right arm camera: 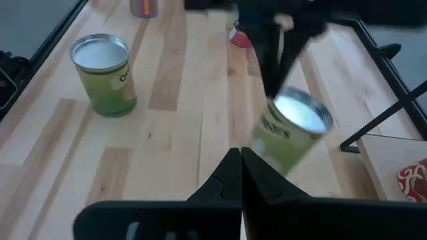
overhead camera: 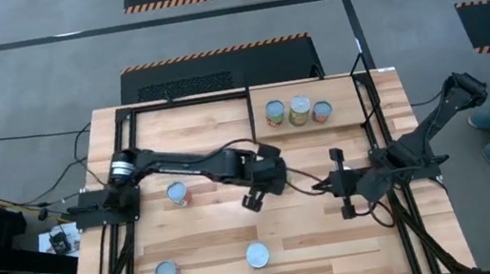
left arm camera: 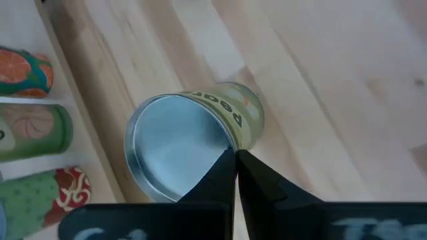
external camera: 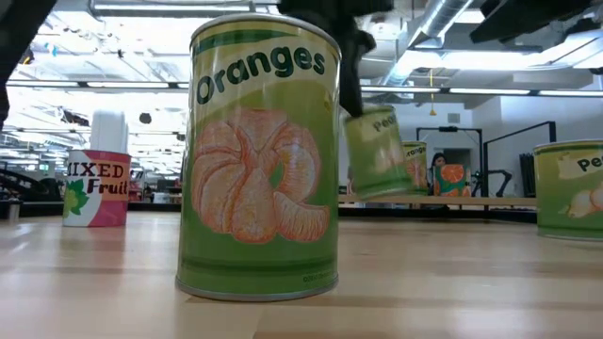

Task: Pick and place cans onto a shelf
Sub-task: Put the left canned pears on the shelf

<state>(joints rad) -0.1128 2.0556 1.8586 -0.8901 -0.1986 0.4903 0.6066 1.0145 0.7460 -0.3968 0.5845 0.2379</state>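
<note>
Just short of the shelf (overhead camera: 318,107), toward the tabletop's (overhead camera: 214,257) middle, I have the left arm stretched out across the planks, its claw (overhead camera: 254,199) pinched onto the rim of a tilted green pears can (left arm camera: 193,143) lifted off the wood. Three cans (overhead camera: 297,110) already stand on the shelf. Beside that can, the right claw (overhead camera: 340,181) waits fully closed and empty, arm held high.
</note>
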